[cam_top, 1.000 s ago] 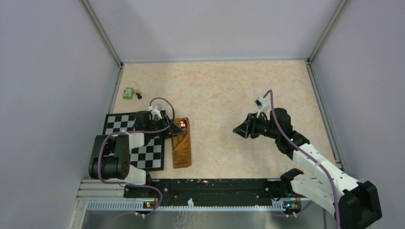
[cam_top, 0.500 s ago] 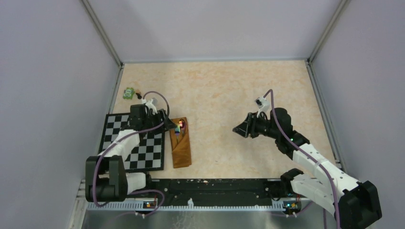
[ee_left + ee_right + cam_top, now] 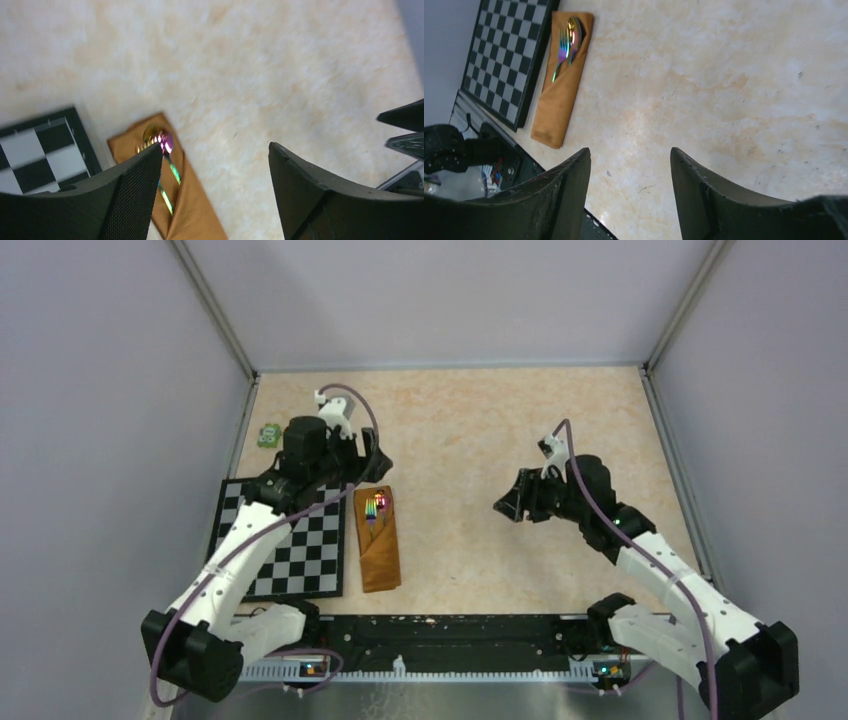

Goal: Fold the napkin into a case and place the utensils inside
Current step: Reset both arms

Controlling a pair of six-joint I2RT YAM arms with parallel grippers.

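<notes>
The napkin (image 3: 380,552) lies folded as a narrow rust-orange case just right of the checkered mat, also seen in the left wrist view (image 3: 195,212) and the right wrist view (image 3: 558,107). The utensils (image 3: 376,508) are tucked in its top end, their rainbow heads sticking out (image 3: 160,140) (image 3: 569,37). My left gripper (image 3: 376,455) (image 3: 216,146) hovers open above the case's far end, holding nothing. Far to the right, my right gripper (image 3: 506,506) (image 3: 629,150) is open over bare table, also holding nothing.
A black-and-white checkered mat (image 3: 310,560) (image 3: 509,55) lies left of the case. A small green toy (image 3: 268,435) sits near the left wall. Grey walls enclose the tabletop on three sides, and a black rail (image 3: 450,628) runs along the near edge.
My left gripper has let go at the case, lifted up and back, and its jaws have spread wider. The right gripper's jaws have opened slightly; that arm has barely shifted.
</notes>
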